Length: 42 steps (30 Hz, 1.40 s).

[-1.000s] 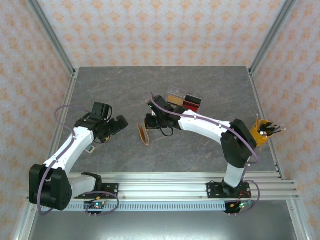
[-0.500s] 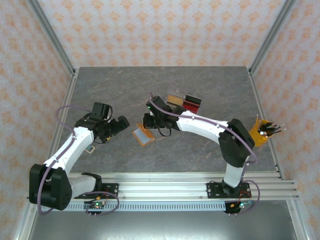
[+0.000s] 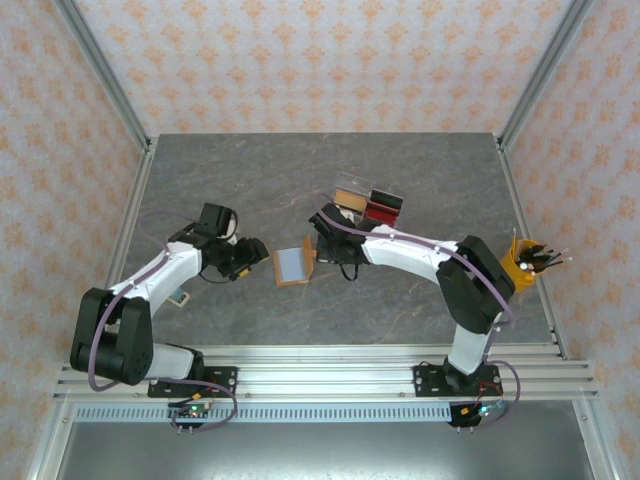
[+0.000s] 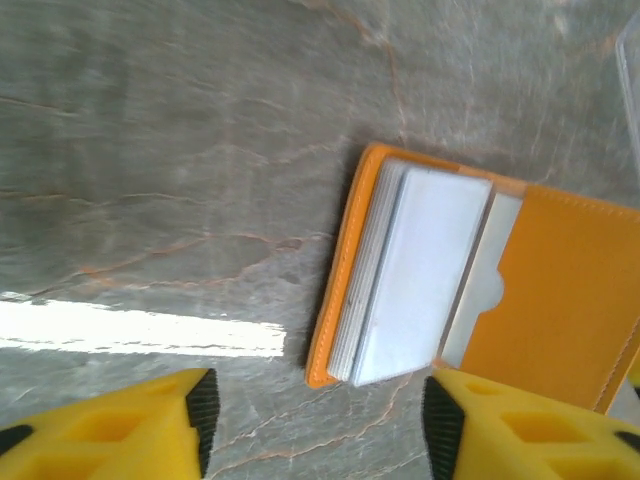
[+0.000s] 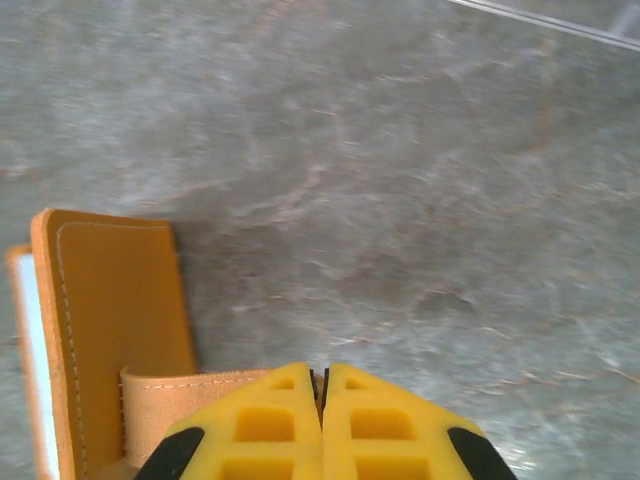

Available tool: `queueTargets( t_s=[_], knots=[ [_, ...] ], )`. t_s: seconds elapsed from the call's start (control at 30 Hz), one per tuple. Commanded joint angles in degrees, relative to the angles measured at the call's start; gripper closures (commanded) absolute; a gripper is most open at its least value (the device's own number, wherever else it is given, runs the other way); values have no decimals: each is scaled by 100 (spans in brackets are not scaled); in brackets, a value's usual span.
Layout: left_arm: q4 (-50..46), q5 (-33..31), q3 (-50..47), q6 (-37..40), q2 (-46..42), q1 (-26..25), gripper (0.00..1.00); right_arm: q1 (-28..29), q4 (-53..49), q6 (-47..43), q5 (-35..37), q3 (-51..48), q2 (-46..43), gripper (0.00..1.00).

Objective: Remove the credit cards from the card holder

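So, from the overhead camera: the card holder (image 3: 292,283) lies open on the grey table (image 3: 420,170), roughly in the middle, with the pale blue-grey credit cards (image 3: 294,264) facing up inside it. The left gripper (image 3: 257,257) sits just left of it, and the right gripper (image 3: 322,255) is right at its right edge. Farther back and a bit to the right there's a clear case (image 3: 368,204) with tan, black and red blocks. A yellow cup (image 3: 522,265) of pens stands well off on the right side.

Left wrist camera: the left gripper (image 4: 315,425) has its yellow fingers (image 4: 110,430) spread wide with nothing between them, just bare table. The card holder (image 4: 570,280) is just past the fingertips. The stack of credit cards (image 4: 415,275) lies in the open holder beside its orange pocket, and the stacked edges show on the left side.

Right wrist camera: the right gripper (image 5: 322,420) is closed tight, fingers pressed together with no gap. The card holder (image 5: 120,300) is off to the left on the table, and a sliver of card (image 5: 25,330) peeks out along its left edge. A tan strap (image 5: 190,388) runs from the holder to the left finger. Honestly can't tell if it's pinched or just passing behind.
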Motion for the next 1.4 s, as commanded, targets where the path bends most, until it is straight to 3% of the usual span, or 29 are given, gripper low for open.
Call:
queueTargets(
  t_s=[0.0, 0.17, 0.4, 0.57, 0.77, 0.87, 1.37],
  knots=[
    [336, 139, 81, -116, 200, -327, 48, -70, -207, 40, 295, -254, -293, 95],
    [405, -211, 298, -260, 578, -786, 56, -279, -35, -208, 59, -513, -260, 95],
    [310, -556, 711, -464, 992, -995, 72, -388, -88, -822, -156, -409, -88, 95],
    [82, -783, 993, -416, 1086, -1004, 73, -394, -175, -1014, -125, -323, -49, 95],
    [99, -202, 1243, -195, 1536, -1004, 74, -392, -114, -982, -224, -261, 107, 95],
    [-188, -413, 1404, -24, 1690, -1004, 72, -392, -48, -951, -270, -250, 182, 95],
    [-506, -302, 1793, 271, 2248, -1048, 74, -392, -69, -970, -362, -215, 289, 95]
  ],
)
